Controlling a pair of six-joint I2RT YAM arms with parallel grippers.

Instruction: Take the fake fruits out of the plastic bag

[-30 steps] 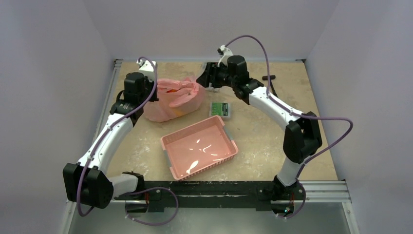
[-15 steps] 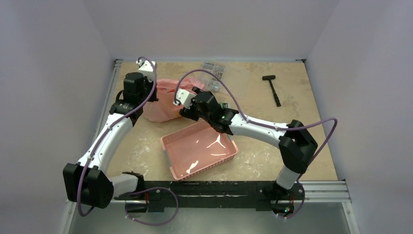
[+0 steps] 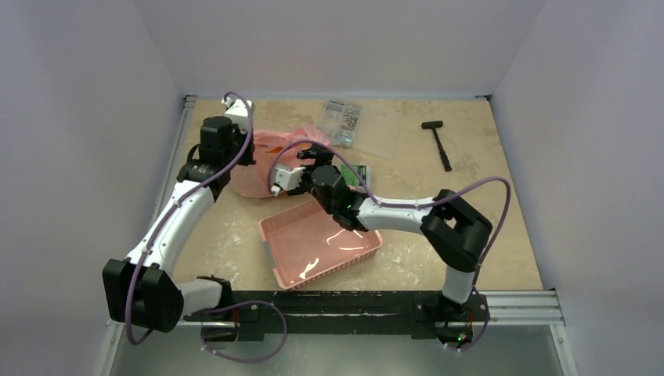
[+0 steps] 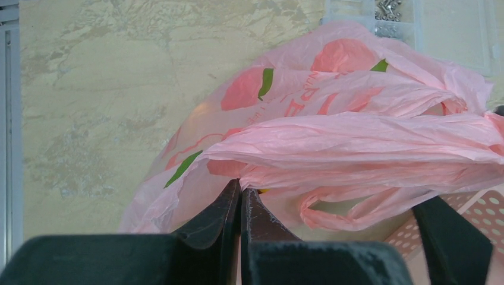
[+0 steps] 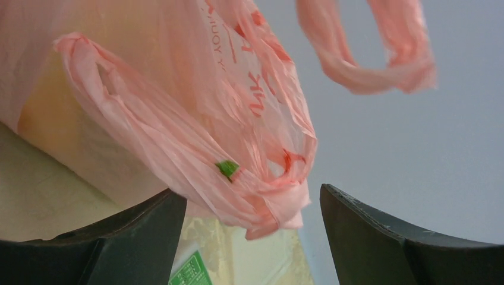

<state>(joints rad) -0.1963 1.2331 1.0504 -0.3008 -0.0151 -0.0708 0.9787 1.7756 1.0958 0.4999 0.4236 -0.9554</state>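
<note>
Printing runs across the plastic bag point(image 4: 356, 136): red fruit shapes with green leaves and red lettering, creased and turned. In the right wrist view, "YOU" and "NK" can just be made out. The bag sits at the far left of the table point(image 3: 415, 168), close to the left edge rail. The fake fruits point(image 5: 53, 124) are inside it, seen as a pale yellow bulk through the film and a bit of orange in the bag's opening.

The left gripper point(image 4: 241, 196) is pressed together on a fold of the bag's near-left edge. The right gripper point(image 5: 249, 196) is spread, with a twisted fold of the bag hanging between its fingers and both starting to close on it.

A green-labelled box point(image 3: 356, 174) lies just right of the bag, its print too small to read. The pink basket point(image 3: 337, 266) sits near the bag. Bare tabletop runs right towards the hammer point(image 3: 438, 142) at the far right.
</note>
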